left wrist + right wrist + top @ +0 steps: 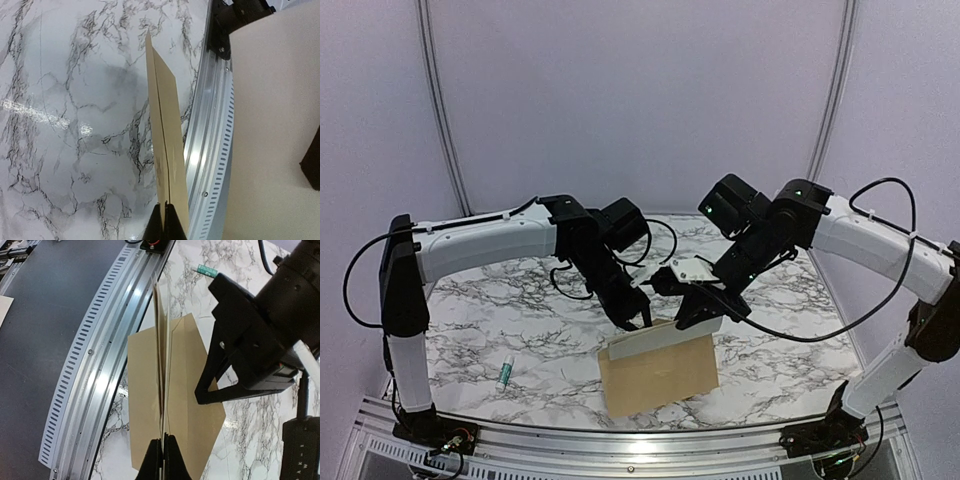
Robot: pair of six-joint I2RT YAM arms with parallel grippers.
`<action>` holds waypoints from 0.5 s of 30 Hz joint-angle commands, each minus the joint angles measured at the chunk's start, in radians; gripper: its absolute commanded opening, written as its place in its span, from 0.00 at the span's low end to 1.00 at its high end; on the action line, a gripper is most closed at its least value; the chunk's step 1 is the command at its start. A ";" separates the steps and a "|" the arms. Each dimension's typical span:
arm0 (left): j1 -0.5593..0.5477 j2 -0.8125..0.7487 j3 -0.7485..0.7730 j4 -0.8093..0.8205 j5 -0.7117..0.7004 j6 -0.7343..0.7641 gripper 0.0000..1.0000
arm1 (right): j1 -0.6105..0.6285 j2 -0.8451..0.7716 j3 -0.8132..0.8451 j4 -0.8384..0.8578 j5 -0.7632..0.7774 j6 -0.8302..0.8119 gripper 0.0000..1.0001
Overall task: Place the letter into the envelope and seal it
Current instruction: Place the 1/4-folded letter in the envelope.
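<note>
Thin cream paper letter [665,337] seemingly half inside flat tan kraft envelope [660,375]; sealing remains.
Left fingers [156,230] pinch envelope, right fingers [152,465] pinch letter.

No text, brand, number or sign can be read in any view except a few small letters on the black arm part in the right wrist view, and the small white-and-green tube [505,374] lying on the marble table [770,300] well to the left of the left gripper [638,320] is too small for any label to be made out.
</note>
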 commanded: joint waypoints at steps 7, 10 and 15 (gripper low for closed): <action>-0.021 -0.045 -0.044 0.148 -0.098 -0.226 0.00 | 0.005 -0.044 -0.055 0.002 0.163 0.102 0.00; -0.034 -0.037 -0.042 0.156 -0.085 -0.220 0.00 | 0.005 -0.051 -0.064 -0.003 0.196 0.095 0.00; -0.045 -0.023 -0.036 0.163 -0.069 -0.217 0.00 | 0.005 -0.052 -0.073 -0.006 0.218 0.080 0.00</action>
